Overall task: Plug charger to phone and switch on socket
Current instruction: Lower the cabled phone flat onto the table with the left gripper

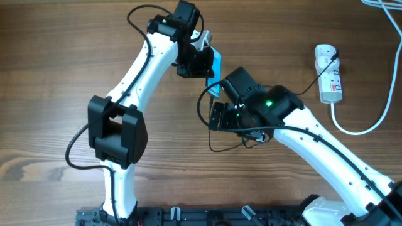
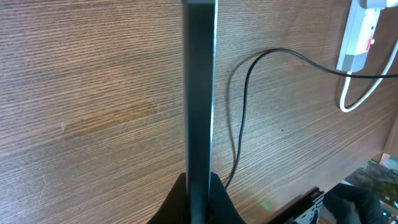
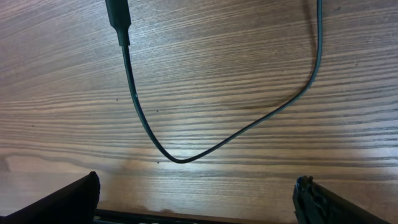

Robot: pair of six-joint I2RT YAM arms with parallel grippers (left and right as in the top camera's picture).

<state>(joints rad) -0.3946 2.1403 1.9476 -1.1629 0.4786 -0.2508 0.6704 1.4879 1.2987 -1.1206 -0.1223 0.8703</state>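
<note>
Fingers (image 2: 175,208) of the left gripper (image 2: 199,204) clench the rigid, likely slick phone (image 1: 217,63) at upper centre overhead; right gripper (image 3: 196,186) fingers (image 3: 71,199), released, hover over the limp charger (image 3: 134,93), best taken at its stiffer plug (image 3: 118,15), upper left of its wrist view.

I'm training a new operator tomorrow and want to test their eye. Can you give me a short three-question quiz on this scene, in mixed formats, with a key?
1. True or false: the left gripper holds the phone, which its wrist camera sees edge-on.
2. How is the right gripper?
A. open, nothing between its fingers
B. shut on the plug
C. shut and empty
3. Fill in: the charger cable loops slack across the wooden ____.

Key: 1 true; 2 A; 3 table.
</note>
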